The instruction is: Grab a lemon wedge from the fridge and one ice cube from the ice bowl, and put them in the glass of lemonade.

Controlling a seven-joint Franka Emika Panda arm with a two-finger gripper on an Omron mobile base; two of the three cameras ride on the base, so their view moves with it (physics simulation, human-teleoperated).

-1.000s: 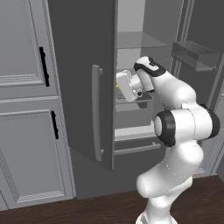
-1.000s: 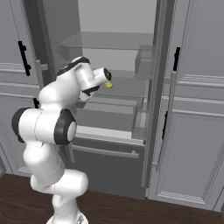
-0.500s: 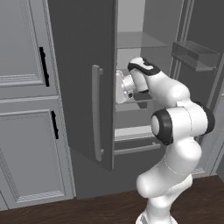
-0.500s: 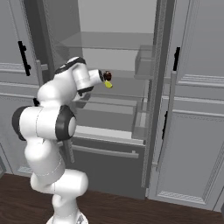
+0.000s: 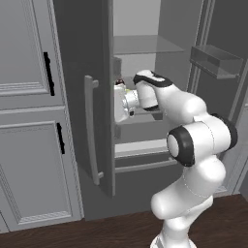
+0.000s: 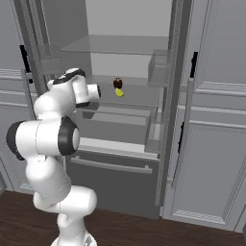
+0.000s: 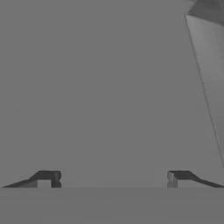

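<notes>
The tall dark grey French-door fridge point(image 6: 129, 96) stands with its left door only part open and still being pushed wider; the rest is still ahead. The tiny bright yellow lemon wedge point(image 6: 119, 92) lies on the fridge's middle glass shelf, untaken, touching or just beside a small dark brown jar point(image 6: 117, 83) that stands right behind it. The two-finger gripper point(image 7: 113, 178) has its tips spread wide with nothing between them, and it faces the plain grey inner side of the fridge's left door rather than the wedge. From the right side of the fridge the white arm's hand sits at shelf height, to the left of the wedge and apart from it.

I'd judge the wedge pick as not yet being approached, with the ice cube and the drop into the glass both left to do.

The fridge's left door with its long pale grey bar handle point(image 5: 92, 131) stands close beside the hand, and the little jar crowds the wedge, so a careless close could catch it. Light grey panelled cabinets point(image 5: 29, 121) flank the fridge.
</notes>
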